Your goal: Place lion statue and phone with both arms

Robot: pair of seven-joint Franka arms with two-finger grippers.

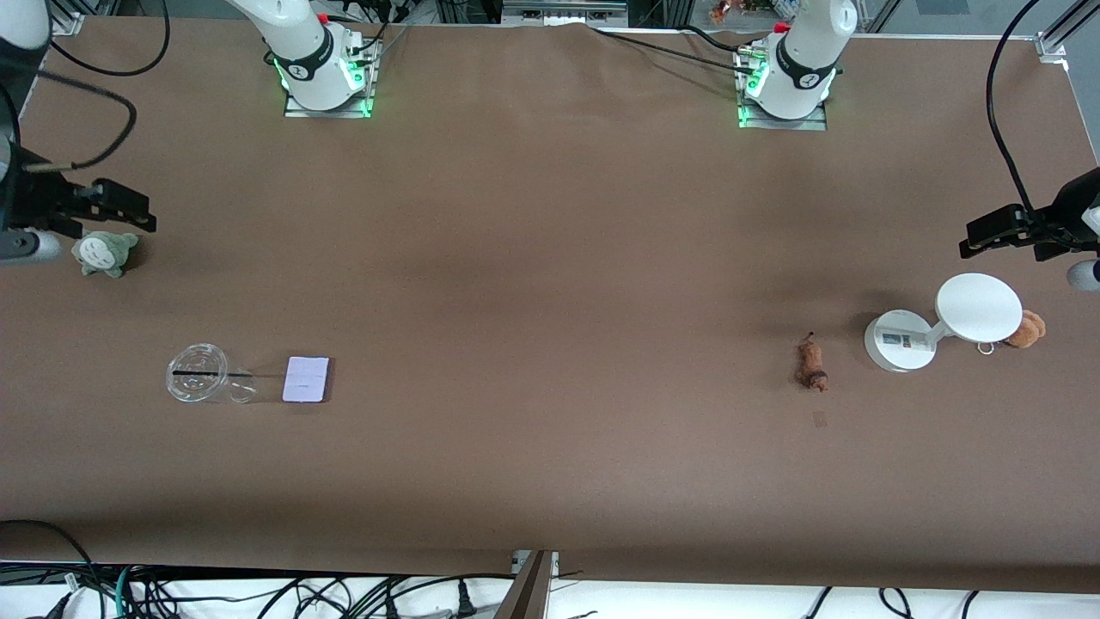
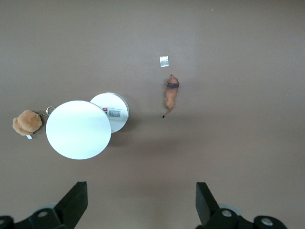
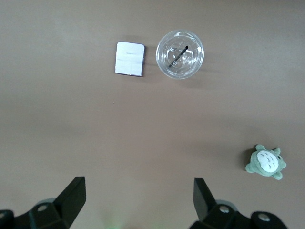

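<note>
Lion statue [image 1: 810, 364] lies untouched at lower right of the front frame, beside the white disc stand [image 1: 901, 341]; the phone [image 1: 307, 379] rests lower left, near the clear cup [image 1: 199, 372]. We judge nothing is grasped yet: each arm must descend. Left gripper [image 2: 140, 210] and right gripper [image 3: 138, 210] hang high, fingers spread wide, empty.
</note>
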